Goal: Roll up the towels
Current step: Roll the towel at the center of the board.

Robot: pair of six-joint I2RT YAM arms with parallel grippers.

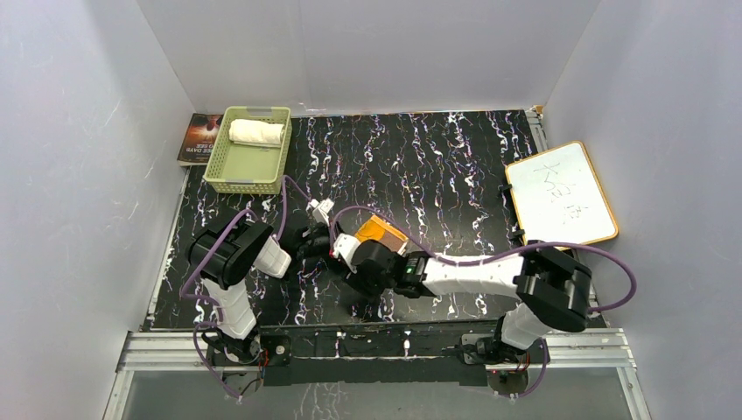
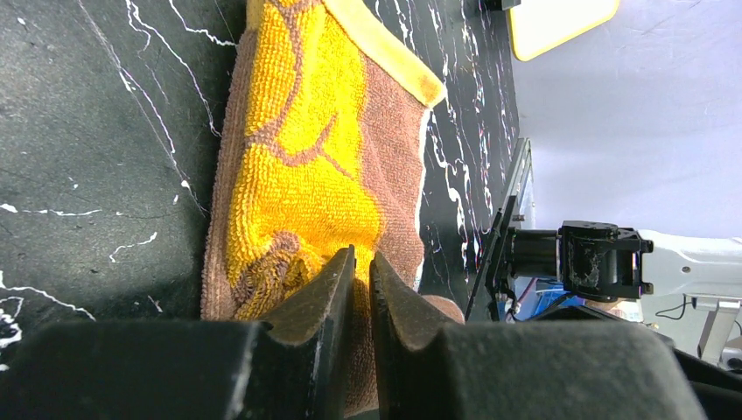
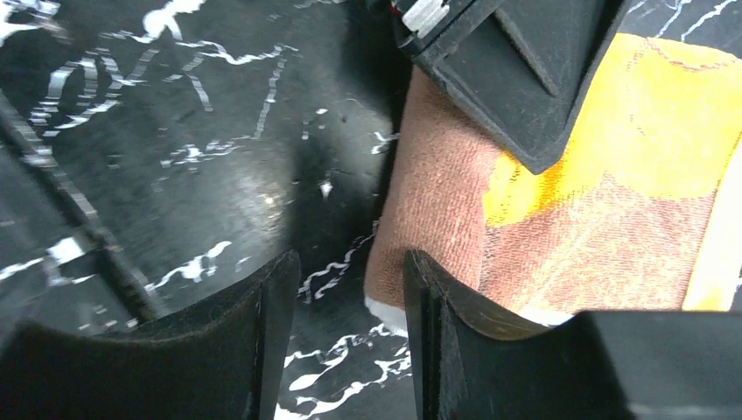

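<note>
**Top view.** Set high above the near edge of the black table [image 1: 437,166] and facing down on all of it. The brown towel [image 1: 382,233] appears small, near the middle.

**Left wrist view.** Low and very close at one end of the brown towel [image 2: 306,175], facing along its length. The left gripper [image 2: 360,271] fills the foreground.

**Right wrist view.** Close above the brown towel's edge [image 3: 437,227], facing steeply down past the right gripper [image 3: 350,297].

All three views share the brown towel and the table just beside it.

Top view, my right arm [image 1: 376,262] covers most of the brown towel [image 1: 382,232], and that book's [image 1: 199,138] cover text is only partly readable.
</note>
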